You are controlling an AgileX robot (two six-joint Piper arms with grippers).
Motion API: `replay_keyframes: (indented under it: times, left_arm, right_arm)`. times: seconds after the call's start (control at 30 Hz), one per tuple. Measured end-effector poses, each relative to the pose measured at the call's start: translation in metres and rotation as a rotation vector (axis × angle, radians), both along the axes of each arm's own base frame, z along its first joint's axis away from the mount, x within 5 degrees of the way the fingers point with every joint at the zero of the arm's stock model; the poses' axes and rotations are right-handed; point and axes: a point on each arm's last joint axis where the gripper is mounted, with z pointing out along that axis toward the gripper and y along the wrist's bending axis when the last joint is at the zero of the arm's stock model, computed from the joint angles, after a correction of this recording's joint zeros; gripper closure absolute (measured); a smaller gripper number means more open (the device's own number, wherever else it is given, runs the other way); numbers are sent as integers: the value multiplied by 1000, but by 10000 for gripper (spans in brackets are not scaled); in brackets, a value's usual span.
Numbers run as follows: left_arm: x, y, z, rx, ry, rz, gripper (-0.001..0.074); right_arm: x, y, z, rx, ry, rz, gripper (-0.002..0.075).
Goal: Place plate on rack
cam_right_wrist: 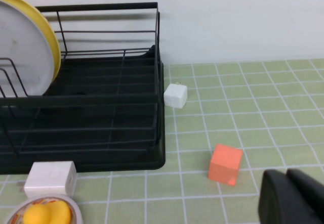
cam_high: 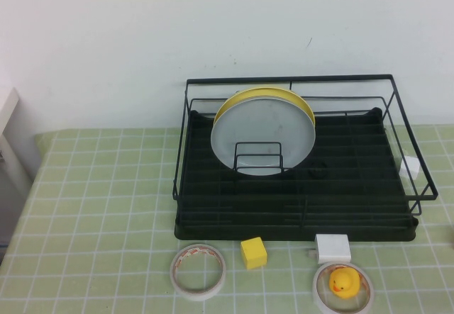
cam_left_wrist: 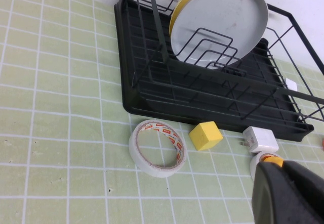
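The grey-blue plate (cam_high: 263,131) stands upright in the wire slots of the black rack (cam_high: 355,193), leaning against a yellow plate (cam_high: 241,98) behind it. It also shows in the left wrist view (cam_left_wrist: 223,19) and the right wrist view (cam_right_wrist: 20,47). Neither gripper shows in the high view. My left gripper (cam_left_wrist: 283,166) is shut and empty, high over the table in front of the rack. My right gripper (cam_right_wrist: 286,174) is shut and empty, over the table to the right of the rack, near an orange cube (cam_right_wrist: 226,164).
In front of the rack lie a tape roll (cam_high: 198,271), a yellow cube (cam_high: 253,252), a white adapter (cam_high: 333,247) and a rubber duck (cam_high: 343,283) inside a second tape roll. A white cube (cam_high: 410,166) sits at the rack's right side.
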Motion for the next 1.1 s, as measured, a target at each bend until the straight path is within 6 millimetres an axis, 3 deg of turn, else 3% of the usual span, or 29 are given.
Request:
replay_keyframes:
  times: [0.63,0.77,0.9,1.1]
  left_arm:
    - [0,0,0,0,0,0,736]
    - [3,5,-1,96,-44,30,736]
    - [8,12,-9,204,-110,102,736]
    - [11,21,-43,270,-136,262,736]
  right_arm:
    - [0,0,0,2,2,1,726]
    - [0,0,0,1,2,1,726]
    - [0,0,0,-1,2,1,726]
    - [0,0,0,-1,3,1,726]
